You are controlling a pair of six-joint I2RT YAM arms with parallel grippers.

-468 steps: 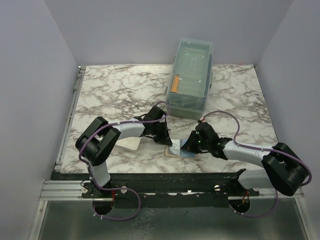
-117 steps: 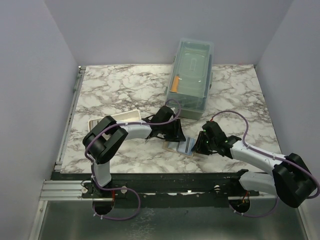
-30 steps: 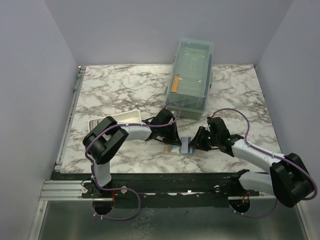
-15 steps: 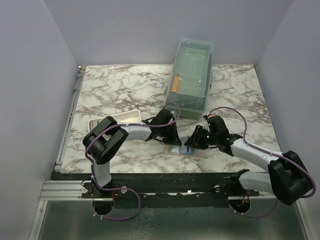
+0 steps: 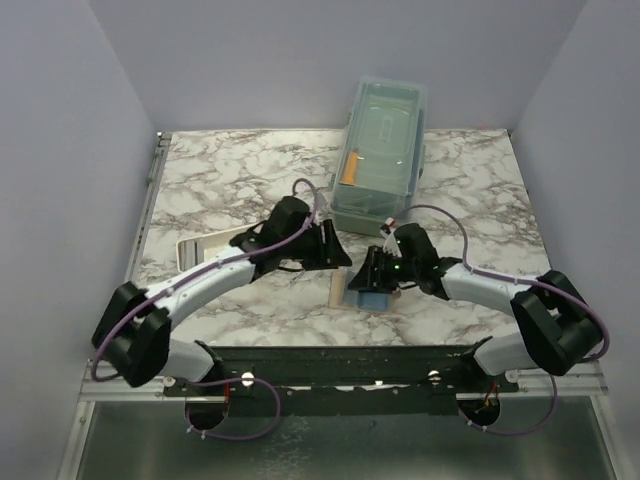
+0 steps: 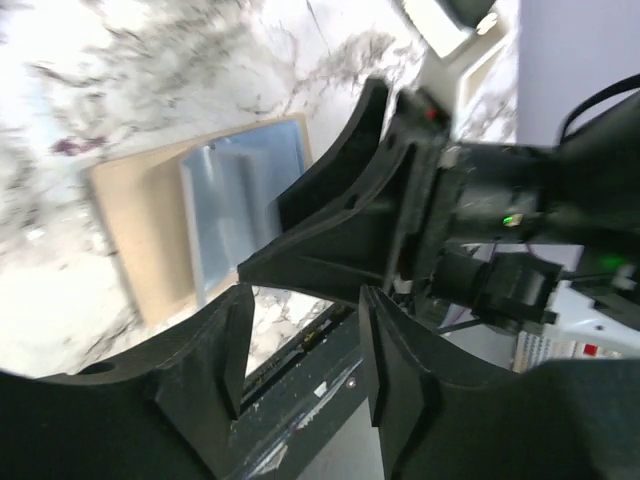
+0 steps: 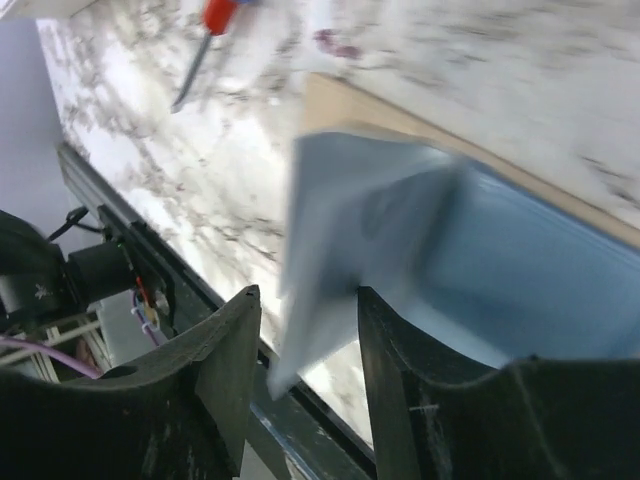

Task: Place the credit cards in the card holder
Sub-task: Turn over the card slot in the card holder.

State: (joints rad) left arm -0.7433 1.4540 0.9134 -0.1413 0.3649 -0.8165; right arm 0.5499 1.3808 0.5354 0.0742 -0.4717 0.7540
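Observation:
The card holder (image 5: 338,291) lies open near the table's front edge, tan outside with light blue lining (image 6: 240,205). My left gripper (image 5: 337,252) hovers well above it, open, nothing between its fingers (image 6: 303,300). My right gripper (image 5: 366,274) is over the holder's right half with its jaws apart. A thin pale blue sheet (image 7: 330,250) stands up between them, against the right finger and clear of the left. Blur hides whether that sheet is one of the credit cards or a flap of the lining. I make out no other card.
A large translucent lidded box (image 5: 380,150) stands at the back, an orange stick (image 5: 349,170) inside. A white tray (image 5: 205,246) sits at the left, partly under my left arm. A red-handled screwdriver (image 7: 208,25) lies beyond the holder. The table's front rail (image 5: 340,355) is close.
My left gripper has opened and risen straight up from the holder, the arm lifted high. My right gripper has slid left over the holder and widened a little.

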